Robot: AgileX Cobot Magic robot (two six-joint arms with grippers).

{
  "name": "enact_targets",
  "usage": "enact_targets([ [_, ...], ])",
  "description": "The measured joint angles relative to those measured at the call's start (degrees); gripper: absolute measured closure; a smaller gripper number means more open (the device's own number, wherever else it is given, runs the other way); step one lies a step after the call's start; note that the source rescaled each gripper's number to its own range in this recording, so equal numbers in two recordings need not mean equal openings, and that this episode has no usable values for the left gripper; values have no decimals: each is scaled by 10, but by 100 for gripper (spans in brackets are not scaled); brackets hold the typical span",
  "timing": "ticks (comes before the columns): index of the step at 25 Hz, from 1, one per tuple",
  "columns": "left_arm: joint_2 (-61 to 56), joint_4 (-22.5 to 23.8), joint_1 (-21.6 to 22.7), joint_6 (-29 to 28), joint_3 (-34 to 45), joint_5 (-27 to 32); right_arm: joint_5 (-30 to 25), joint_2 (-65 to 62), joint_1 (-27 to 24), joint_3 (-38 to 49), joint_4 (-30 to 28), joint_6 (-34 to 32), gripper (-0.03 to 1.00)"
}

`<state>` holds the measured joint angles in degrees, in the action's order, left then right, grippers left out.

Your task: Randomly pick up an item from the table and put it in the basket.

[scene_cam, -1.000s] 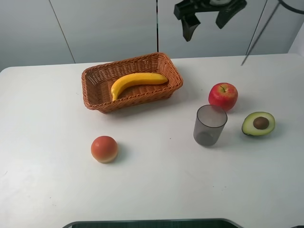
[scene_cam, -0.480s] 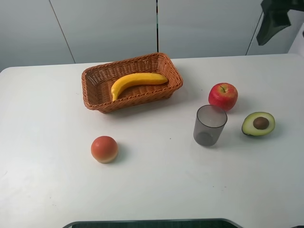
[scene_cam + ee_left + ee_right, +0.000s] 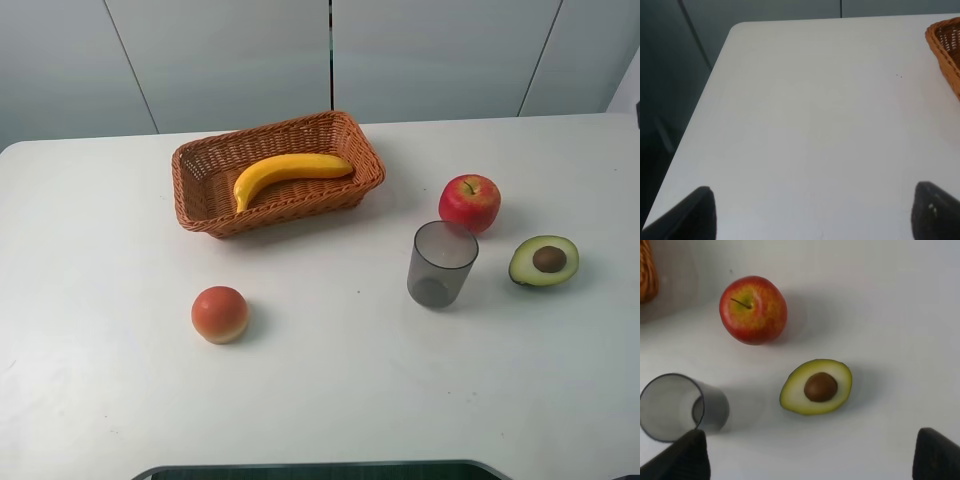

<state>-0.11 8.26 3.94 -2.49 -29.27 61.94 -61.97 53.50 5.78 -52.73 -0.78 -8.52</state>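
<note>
Honestly not much left to go wrong here: the banana (image 3: 285, 174) lies flat inside the basket (image 3: 203, 215), running lengthwise along the bottom, so I'd call the job basically done. The only risk I can see is the right gripper (image 3: 810, 455) drifting down onto the clutter right under it. The avocado half (image 3: 816, 387) sits just ahead of its fingertips, the grey cup (image 3: 677, 407) is right by one fingertip, and the red apple (image 3: 753, 309) is a bit further out. A low sweep could tip that cup or roll the apple.

The right gripper is spread wide with nothing between its fingers, and the basket is off beyond the apple, only a sliver of it at the edge of its view. The left gripper (image 3: 812, 215) is also wide open and empty, hanging over bare table (image 3: 805, 125), with the basket corner ahead and off to one side. Neither gripper shows up in the high view. The banana is well apart from both.
</note>
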Motion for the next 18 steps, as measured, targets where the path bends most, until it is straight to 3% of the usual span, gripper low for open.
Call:
enact_targets([
  [10, 0, 0, 0, 0, 0, 0, -72, -198, 0, 39, 0, 2, 18],
  [18, 0, 0, 0, 2, 0, 0, -57, -332, 0, 95, 1, 24, 18],
])
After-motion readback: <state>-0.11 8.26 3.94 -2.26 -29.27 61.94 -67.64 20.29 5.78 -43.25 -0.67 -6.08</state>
